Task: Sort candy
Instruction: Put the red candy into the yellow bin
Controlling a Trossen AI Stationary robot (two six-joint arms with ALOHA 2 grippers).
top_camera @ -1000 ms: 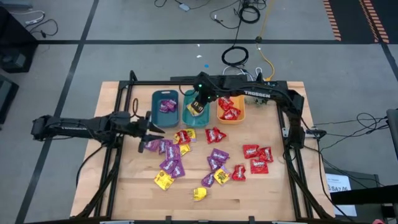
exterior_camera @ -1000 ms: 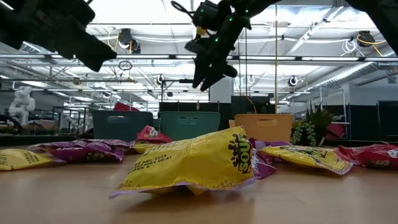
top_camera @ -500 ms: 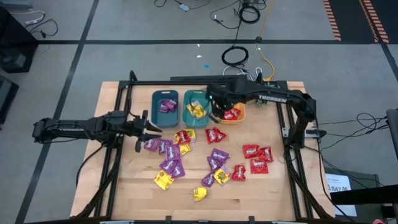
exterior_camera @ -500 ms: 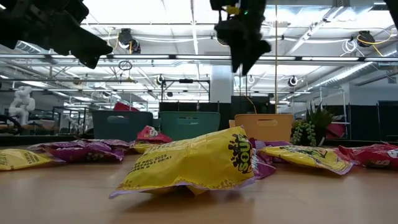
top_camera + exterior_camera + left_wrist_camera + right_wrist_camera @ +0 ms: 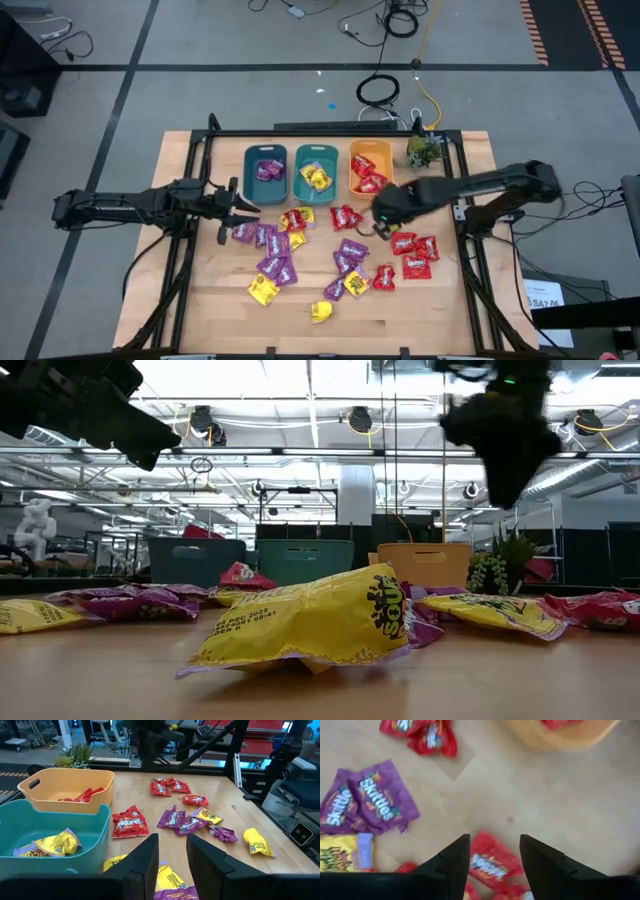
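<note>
Your right gripper (image 5: 383,212) sits just right of centre in the high view, below the orange bin (image 5: 371,153) and just above the cluster of red packets (image 5: 414,254); its fingers (image 5: 451,862) stand apart with nothing between them, and in the right wrist view a red packet (image 5: 491,862) lies on the wood in the gap beyond them. Your left gripper (image 5: 240,208) waits at centre left of the high view, at the left edge of the candy pile (image 5: 290,245), and its fingers (image 5: 145,860) are parted with nothing held. Loose candy covers the middle of the table (image 5: 440,310): purple and yellow packets (image 5: 272,240) lie mixed left of centre, a red pair (image 5: 346,216) sits below the bins, and a lone yellow packet (image 5: 321,311) lies lowest in the frame. Along the upper middle you have three bins side by side: the dark teal bin (image 5: 266,173) holds purple candy, the lighter teal bin (image 5: 317,160) holds yellow candy, and the orange bin holds red candy. A small green plant (image 5: 424,151) stands just right of the orange bin. In the low view a large yellow packet (image 5: 310,622) fills the foreground at centre.
</note>
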